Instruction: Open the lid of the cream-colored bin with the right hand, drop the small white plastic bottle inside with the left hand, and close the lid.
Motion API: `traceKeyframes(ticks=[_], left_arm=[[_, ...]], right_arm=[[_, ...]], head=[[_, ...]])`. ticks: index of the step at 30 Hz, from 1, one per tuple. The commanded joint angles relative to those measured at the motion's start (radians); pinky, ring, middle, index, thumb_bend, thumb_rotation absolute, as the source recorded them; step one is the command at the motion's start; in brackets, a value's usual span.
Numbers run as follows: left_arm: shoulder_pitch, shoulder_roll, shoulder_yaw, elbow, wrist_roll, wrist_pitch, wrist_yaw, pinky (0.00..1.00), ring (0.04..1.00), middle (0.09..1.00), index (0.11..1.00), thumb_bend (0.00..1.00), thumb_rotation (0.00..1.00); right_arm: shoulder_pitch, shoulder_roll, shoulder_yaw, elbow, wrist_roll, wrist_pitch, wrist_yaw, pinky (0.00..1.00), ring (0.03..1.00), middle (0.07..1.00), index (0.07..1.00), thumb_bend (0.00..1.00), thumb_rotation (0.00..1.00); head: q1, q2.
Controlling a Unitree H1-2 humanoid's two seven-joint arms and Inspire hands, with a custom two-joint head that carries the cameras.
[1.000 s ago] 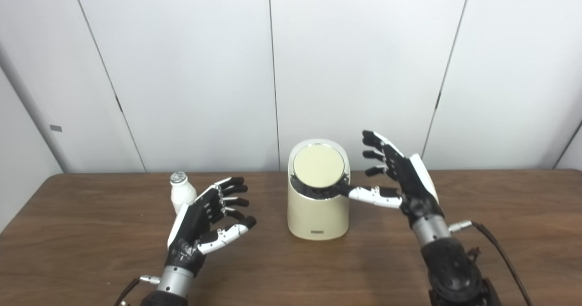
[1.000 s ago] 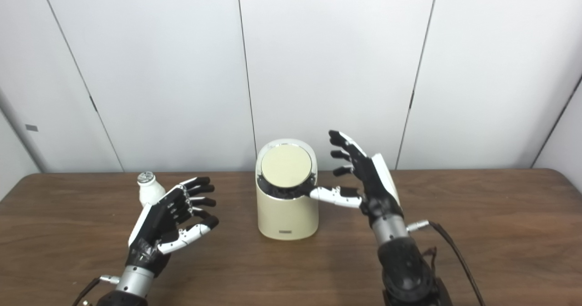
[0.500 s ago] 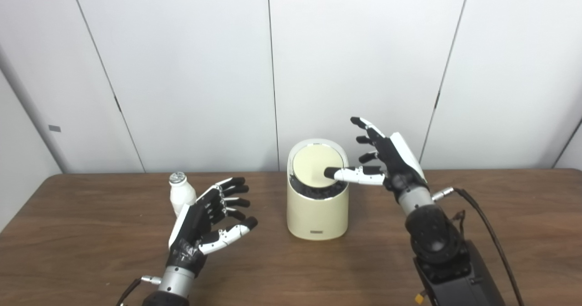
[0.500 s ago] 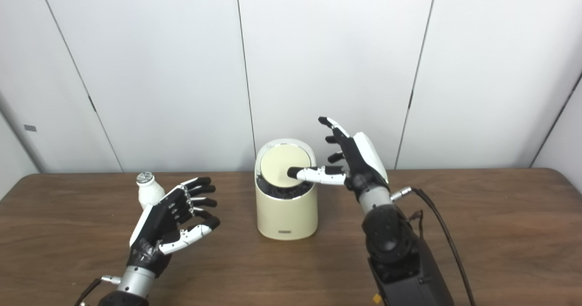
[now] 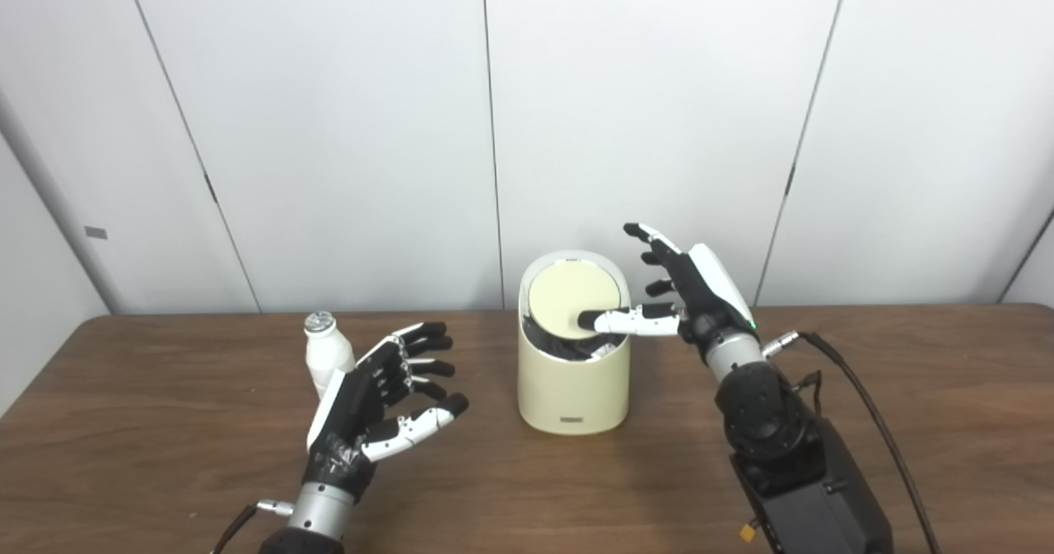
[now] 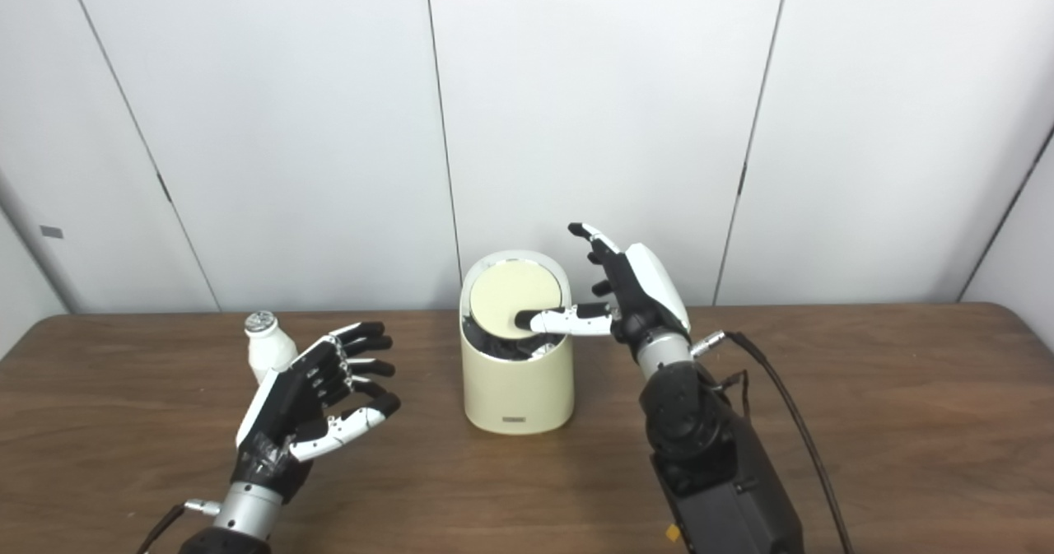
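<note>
A cream-colored cylindrical bin (image 5: 573, 381) with a rounded top stood upright near the middle of a dark brown wooden table (image 5: 947, 389), close to its far edge and in front of a wall of pale grey panels (image 5: 329, 126). The bin's round cream lid (image 5: 570, 292) was shut, and a glossy black band showed below it inside the chrome rim.

The right hand (image 5: 690, 295) hovered just right of the bin, open and holding nothing, its black fingers (image 5: 646, 237) spread upward while its white thumb (image 5: 613, 321) reached left and pressed on the lower right part of the lid.

The small white plastic bottle with a silvery cap (image 5: 327, 358) stood upright on the table, well left of the bin. The left hand (image 5: 375, 402) was raised above the table just in front of and right of the bottle, palm turned toward the bin, fingers apart and empty, not touching the bottle. A black cable (image 5: 865, 410) trailed from the right wrist across the table.
</note>
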State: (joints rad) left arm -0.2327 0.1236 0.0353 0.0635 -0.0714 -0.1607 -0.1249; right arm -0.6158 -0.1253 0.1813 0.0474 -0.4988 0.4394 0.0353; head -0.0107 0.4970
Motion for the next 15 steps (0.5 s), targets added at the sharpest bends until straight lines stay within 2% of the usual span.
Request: traceKeyframes(ticks=[1, 15], left_arm=[[-0.033, -0.001, -0.002, -0.038, 0.009, -0.02, 0.008, 0.54, 0.652, 0.753, 0.771, 0.71, 0.1], [-0.027, -0.011, -0.012, -0.066, 0.011, 0.002, 0.009, 0.53, 0.646, 0.75, 0.769, 0.7, 0.09]], right_arm=[[-0.061, 0.0, 0.005, -0.01, -0.016, -0.039, -0.023, 0.74, 0.894, 0.934, 0.901, 0.94, 0.36], [-0.092, -0.011, 0.039, 0.037, -0.079, -0.028, -0.03, 0.69, 0.862, 0.91, 0.889, 0.95, 0.35]], head=[[-0.001, 0.001], [0.009, 0.01]])
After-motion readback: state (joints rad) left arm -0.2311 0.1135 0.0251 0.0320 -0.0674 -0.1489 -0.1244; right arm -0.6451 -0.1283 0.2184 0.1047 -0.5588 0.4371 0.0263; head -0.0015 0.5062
